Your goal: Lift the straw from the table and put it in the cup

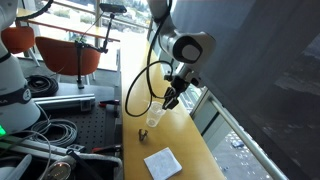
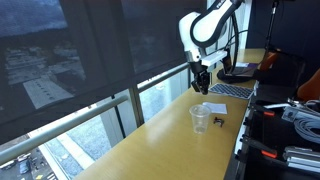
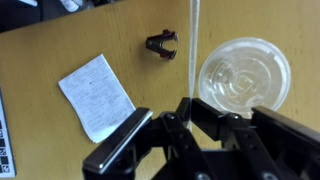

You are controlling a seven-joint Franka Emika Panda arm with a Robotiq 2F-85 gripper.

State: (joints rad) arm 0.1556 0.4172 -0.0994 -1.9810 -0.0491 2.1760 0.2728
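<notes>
In the wrist view the straw (image 3: 195, 50) is a thin pale stick that runs from the top edge down into my gripper (image 3: 192, 108), which is shut on it. The straw crosses just left of the rim of the clear plastic cup (image 3: 245, 75), which stands upright and empty on the wooden table. In both exterior views my gripper (image 1: 172, 100) (image 2: 203, 85) hangs above the table, a little above and beside the cup (image 1: 153, 120) (image 2: 201, 118). The straw is too thin to make out there.
A white square sheet of paper (image 3: 97, 95) (image 1: 162, 162) (image 2: 214, 108) lies flat near the cup. A small dark lump (image 3: 162, 45) (image 2: 219, 122) lies between them. The narrow wooden table (image 1: 195, 150) runs along a window with a railing (image 2: 90, 115). Cables and equipment (image 1: 50, 130) sit beside it.
</notes>
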